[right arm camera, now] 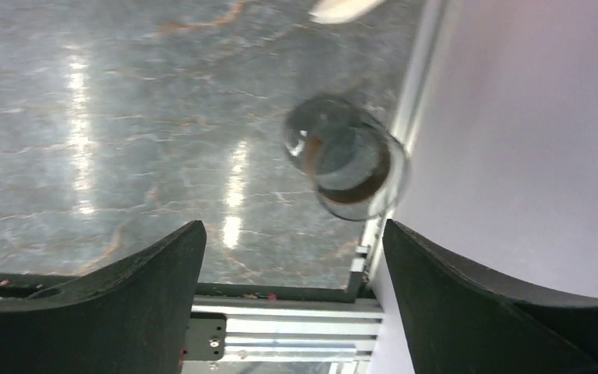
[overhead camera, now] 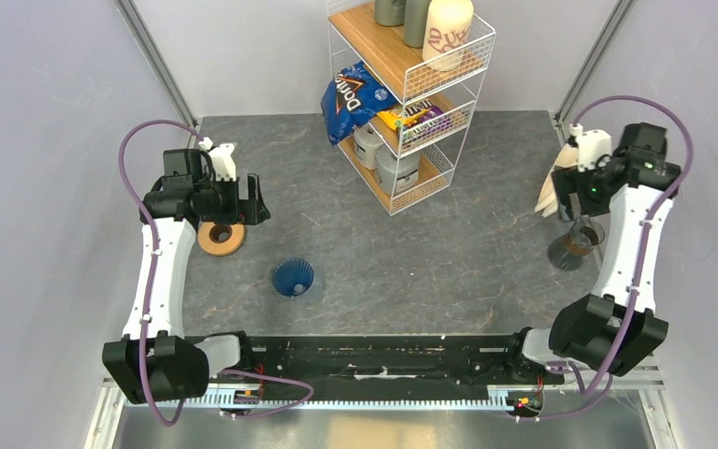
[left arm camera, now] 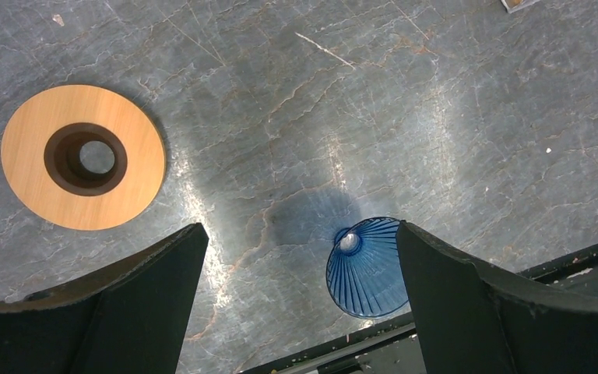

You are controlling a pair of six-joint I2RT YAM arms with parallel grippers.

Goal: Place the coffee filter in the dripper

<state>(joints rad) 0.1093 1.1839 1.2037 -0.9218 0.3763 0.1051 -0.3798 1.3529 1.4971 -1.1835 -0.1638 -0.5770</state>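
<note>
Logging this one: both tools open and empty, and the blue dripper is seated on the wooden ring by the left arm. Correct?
Not quite. The dripper is not on the wooden ring; it rests on the table beside it, apart, as the top external view shows. The left tool and right tool are indeed open and empty.

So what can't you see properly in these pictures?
- Coffee filter: top view, partly behind the right arm; right wrist view, cut off by the top edge.
- Dripper: left wrist view, edge behind the right pincer.
- Cup: right wrist view, blurred.
</note>
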